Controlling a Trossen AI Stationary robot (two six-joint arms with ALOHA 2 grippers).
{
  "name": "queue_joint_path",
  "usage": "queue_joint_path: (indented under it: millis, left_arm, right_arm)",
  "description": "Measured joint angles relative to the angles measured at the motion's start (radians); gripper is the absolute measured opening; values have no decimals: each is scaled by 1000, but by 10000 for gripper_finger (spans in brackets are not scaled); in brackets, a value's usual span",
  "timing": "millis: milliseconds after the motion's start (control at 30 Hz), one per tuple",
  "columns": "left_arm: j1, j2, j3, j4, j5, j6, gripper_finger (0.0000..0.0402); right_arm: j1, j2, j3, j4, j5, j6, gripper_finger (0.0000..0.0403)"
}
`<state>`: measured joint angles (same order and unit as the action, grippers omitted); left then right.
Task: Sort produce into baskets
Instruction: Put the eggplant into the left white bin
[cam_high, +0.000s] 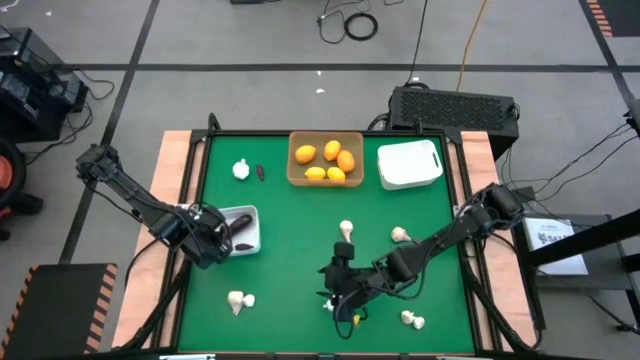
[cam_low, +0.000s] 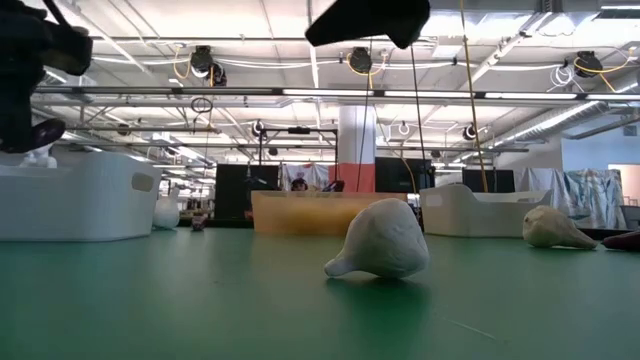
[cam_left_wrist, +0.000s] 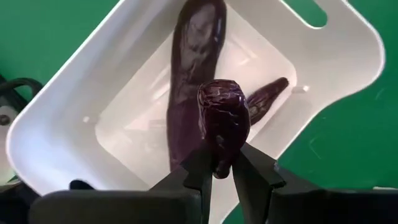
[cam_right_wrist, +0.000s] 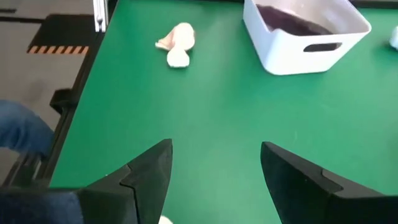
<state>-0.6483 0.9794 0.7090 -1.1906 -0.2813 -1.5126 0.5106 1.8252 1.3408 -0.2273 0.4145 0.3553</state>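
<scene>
Left gripper (cam_left_wrist: 224, 167): pinched on a dark purple elongated piece (cam_left_wrist: 222, 121), held over the white rounded-corner basket (cam_high: 252, 215) at table left.
Basket contents: two more purple pieces (cam_left_wrist: 193, 74).
Right gripper (cam_right_wrist: 214, 168): fingers spread, held well above near-centre table, beside whitish garlic-like bulbs (cam_high: 345, 229).

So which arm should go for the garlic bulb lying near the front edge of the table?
Right. The right gripper hangs open almost over the front garlic bulbs, while the left gripper is shut on a purple eggplant above the white basket.
</scene>
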Motion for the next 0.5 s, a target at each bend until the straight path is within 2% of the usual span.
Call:
queue_joint_path:
  millis: [167,500]
  left_arm:
    - [19,0,0,-67,29,-51,77]
    - [111,0,0,-86,75,-36,170]
  right_arm:
    - [15,0,-28,3,3,0,235]
    - [22,0,-83,16,3,2,235]
